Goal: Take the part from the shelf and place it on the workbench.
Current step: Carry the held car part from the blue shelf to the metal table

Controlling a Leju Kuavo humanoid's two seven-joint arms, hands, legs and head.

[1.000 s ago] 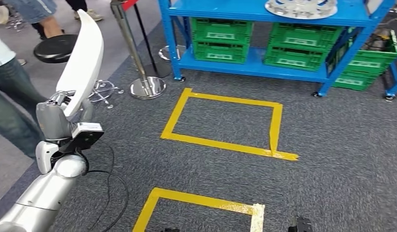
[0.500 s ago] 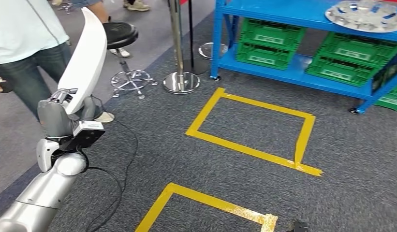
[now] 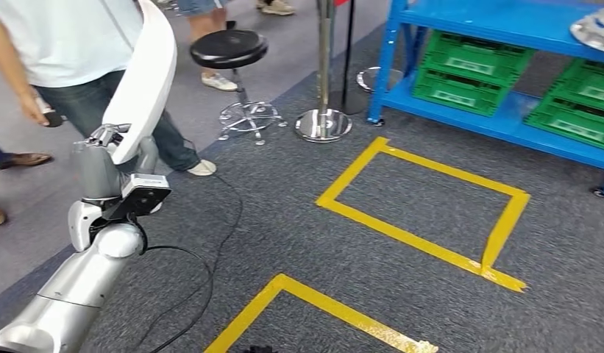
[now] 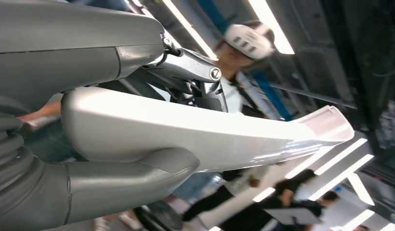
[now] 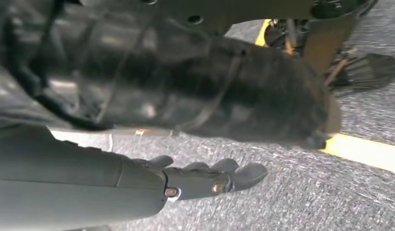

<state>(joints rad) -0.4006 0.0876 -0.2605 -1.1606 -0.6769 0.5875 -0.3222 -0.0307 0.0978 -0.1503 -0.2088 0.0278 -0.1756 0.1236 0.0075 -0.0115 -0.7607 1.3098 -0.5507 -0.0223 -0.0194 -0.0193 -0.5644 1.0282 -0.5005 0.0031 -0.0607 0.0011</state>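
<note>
— Where does the part sit?
— Upright in the left robot hand, on the left. Behind it stands a person.
— And the stool?
— Right of the person, with a post further right.
— The shelf?
— Far right, crates in it; tape squares on the floor before it.

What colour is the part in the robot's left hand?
White; the part in the left hand shows best in the head view.

Grey carpet with yellow tape squares; blue shelving with green crates at 1 o'clock; black stool at 11.
</note>
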